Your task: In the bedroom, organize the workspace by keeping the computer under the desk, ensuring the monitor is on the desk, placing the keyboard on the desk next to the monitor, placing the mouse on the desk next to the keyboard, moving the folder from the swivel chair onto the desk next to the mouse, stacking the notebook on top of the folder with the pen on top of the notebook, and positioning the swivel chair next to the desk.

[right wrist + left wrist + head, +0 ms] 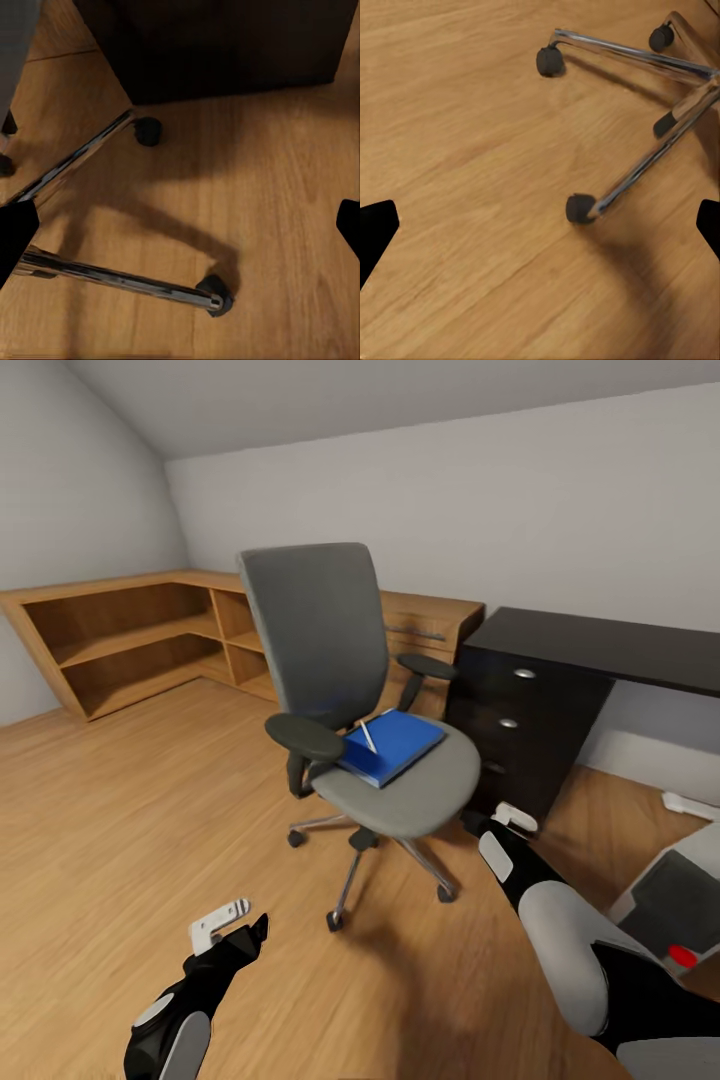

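Your left hand (232, 923) and right hand (505, 830), both released, hang low near the swivel chair (345, 690); its seat carries the folder (392, 746), left of the bench (590, 645).

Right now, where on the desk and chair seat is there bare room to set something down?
The black desk top is bare as far as it shows. On the swivel chair seat, only the front and right edge are free; the blue folder with a pen on it crowds the rear-left.

An attic room at home used as a study: sloped grey-white walls (80, 470), light wood floor (130, 800), low wooden shelving (130, 640), a black desk (600, 645) and a grey swivel chair (330, 660).
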Robot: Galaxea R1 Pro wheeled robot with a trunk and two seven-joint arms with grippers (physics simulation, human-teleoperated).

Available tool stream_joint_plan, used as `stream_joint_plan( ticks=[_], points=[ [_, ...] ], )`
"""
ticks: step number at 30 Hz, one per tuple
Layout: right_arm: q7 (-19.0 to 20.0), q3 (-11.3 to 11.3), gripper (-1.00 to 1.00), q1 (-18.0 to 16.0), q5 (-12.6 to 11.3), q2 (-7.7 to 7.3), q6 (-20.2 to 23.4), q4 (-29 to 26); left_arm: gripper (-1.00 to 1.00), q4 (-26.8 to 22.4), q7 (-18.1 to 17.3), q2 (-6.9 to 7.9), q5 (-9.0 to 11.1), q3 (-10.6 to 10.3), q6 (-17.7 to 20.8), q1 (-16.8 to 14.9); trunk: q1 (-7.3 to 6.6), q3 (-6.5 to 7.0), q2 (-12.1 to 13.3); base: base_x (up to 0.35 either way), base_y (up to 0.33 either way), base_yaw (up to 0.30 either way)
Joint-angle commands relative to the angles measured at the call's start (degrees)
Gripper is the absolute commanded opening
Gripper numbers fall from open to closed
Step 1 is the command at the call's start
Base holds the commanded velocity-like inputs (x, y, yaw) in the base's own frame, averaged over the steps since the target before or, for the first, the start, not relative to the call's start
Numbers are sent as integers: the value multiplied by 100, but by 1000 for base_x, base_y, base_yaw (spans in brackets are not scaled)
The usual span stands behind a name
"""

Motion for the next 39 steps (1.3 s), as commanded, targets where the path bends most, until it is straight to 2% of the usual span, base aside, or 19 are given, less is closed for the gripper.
stream_joint_plan(
  ticks=[1, 5, 8, 13, 21, 26, 39],
  points=[
    [13, 40, 100, 0, -106, 6, 28, -17, 100, -5, 54, 1, 60, -8, 14, -6, -1, -4, -2, 2, 0, 277],
    [13, 40, 100, 0, -107, 8, 28, -17, 100, 3, 54, 2, 53, -13, 20, -6, -1, -4, -2, 42, -1, 277],
    [13, 40, 100, 0, -108, 4, 28, -25, 100, 9, 49, -4, -142, -14, 20, -6, -1, -4, -2, 266, -53, 275],
    [13, 40, 100, 0, -106, 5, 28, -22, 100, 11, 45, -6, -231, -45, 21, -6, -1, -11, -2, 308, -68, 257],
    [13, 40, 100, 0, -109, 5, 28, -25, 100, 16, 45, -6, -239, -49, 21, -6, -1, -39, -2, 318, -72, 242],
    [16, 40, 100, 0, -109, 5, 28, -23, 100, 45, 45, -6, -239, -49, 21, -6, -1, -47, -2, 294, -69, 83],
    [10, 40, 100, 0, -106, 8, 28, -17, 100, 56, 53, -6, -248, -49, 12, -6, -1, -48, -2, 85, -7, 24]
  ],
)
